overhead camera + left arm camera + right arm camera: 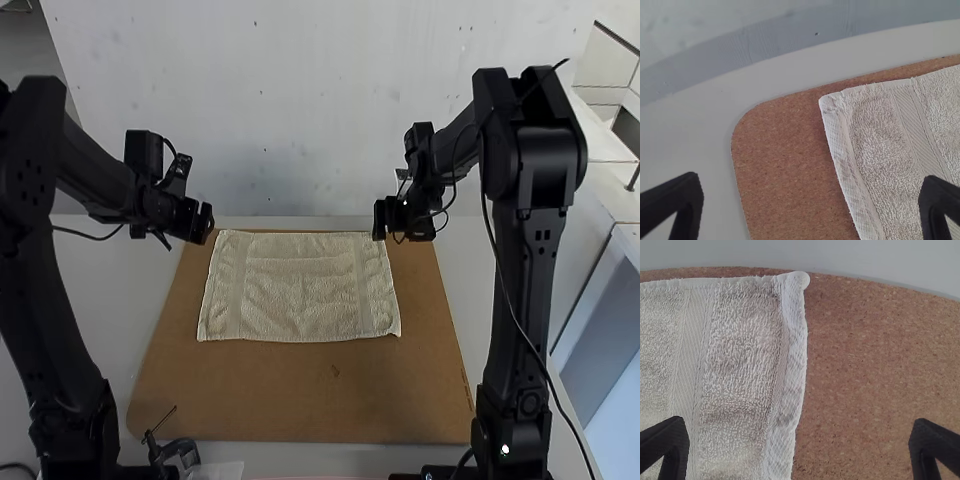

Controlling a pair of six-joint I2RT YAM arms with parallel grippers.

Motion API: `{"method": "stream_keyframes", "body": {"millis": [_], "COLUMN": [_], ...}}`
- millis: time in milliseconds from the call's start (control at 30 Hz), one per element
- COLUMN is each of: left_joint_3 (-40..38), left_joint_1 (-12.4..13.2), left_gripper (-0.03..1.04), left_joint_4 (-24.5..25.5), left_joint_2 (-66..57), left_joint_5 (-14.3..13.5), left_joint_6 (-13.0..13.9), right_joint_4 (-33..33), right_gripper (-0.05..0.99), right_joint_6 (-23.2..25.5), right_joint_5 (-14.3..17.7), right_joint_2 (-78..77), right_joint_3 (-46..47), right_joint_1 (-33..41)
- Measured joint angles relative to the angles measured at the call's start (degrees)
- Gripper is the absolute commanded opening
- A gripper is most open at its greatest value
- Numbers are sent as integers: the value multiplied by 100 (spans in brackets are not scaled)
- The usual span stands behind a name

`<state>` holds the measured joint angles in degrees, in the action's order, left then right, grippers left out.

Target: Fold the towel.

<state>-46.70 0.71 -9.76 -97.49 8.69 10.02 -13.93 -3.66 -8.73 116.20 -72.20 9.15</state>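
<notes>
Cork board (pixel 300 395) under the towel (pixel 300 285), which is spread flat, long way side to side. Left gripper (pixel 203 223)'s by its far left corner (pixel 829 103), right gripper (pixel 380 218) by its far right corner (pixel 798 281), jaws apart on both. 1 corner each imo.

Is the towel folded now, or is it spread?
Spread: the towel lies flat on the brown board, its four corners showing in the high view.

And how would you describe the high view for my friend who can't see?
A cream towel lies spread on a brown board, with the left gripper near its far left corner and the right gripper near its far right corner.
</notes>
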Motion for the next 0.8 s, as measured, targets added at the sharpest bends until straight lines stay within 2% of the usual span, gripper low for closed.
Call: {"method": "stream_keyframes", "body": {"millis": [700,800], "left_joint_3": [-44,-44], "left_joint_1": [96,125], "left_gripper": [96,96], "left_joint_4": [-295,-299], "left_joint_2": [-435,-498], "left_joint_5": [57,57], "left_joint_6": [24,26], "right_joint_4": [-22,-39], "right_gripper": [94,90], "right_joint_6": [243,243], "right_joint_5": [-4,-4], "right_joint_2": [999,1167], "right_joint_3": [-1071,-1071], "right_joint_1": [17,31]}}
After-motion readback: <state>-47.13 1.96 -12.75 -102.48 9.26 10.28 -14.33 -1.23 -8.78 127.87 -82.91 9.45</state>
